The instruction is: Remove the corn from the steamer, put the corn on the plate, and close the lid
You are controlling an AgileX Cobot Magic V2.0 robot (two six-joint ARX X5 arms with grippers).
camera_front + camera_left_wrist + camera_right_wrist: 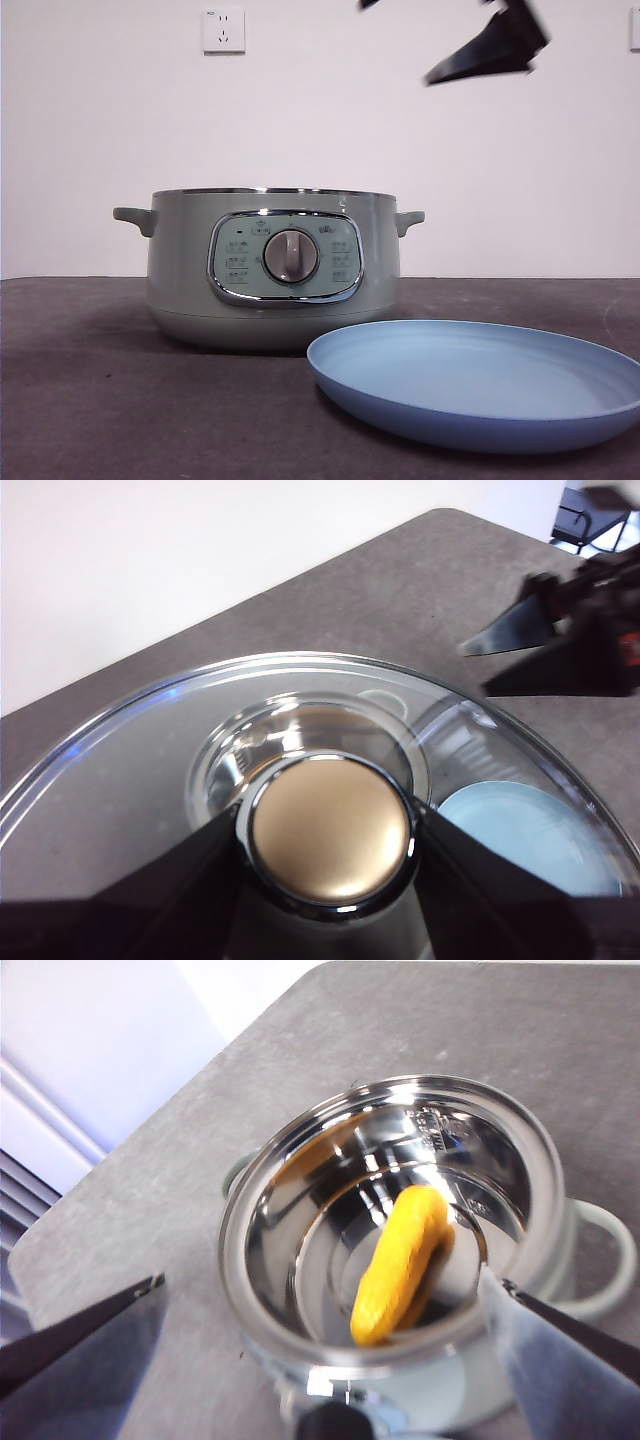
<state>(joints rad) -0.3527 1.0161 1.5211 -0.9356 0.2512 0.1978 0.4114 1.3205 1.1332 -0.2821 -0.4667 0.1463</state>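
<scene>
Two grippers are at work, each on a different thing. The left gripper [330, 880] is clamped on the knob [330, 840] of the lid [130, 780]: in the left wrist view the two black jaws press against opposite sides of the rounded, bronze-looking knob, and the glass disc with its chrome rim spreads out around it, held up off the table [400, 590]. Through and past the glass, part of the plate [520, 830] shows pale blue below.

The right gripper [320, 1350] hangs above the steamer [270, 270] with its jaws spread wide apart and nothing between them. In the right wrist view the corn [400, 1260] lies at the bottom of the shiny steel bowl, slanted, with one end up against the inner wall, well below the jaws and roughly midway between them, a little nearer one jaw than the other. Neither jaw touches it or the pot's rim.

From the front, the steamer stands open on the dark table, its dial and control panel facing the camera, side handles out to either side. The plate sits just in front of it and off to one side, bare. A black jaw tip shows high in the picture above the plate side.
</scene>
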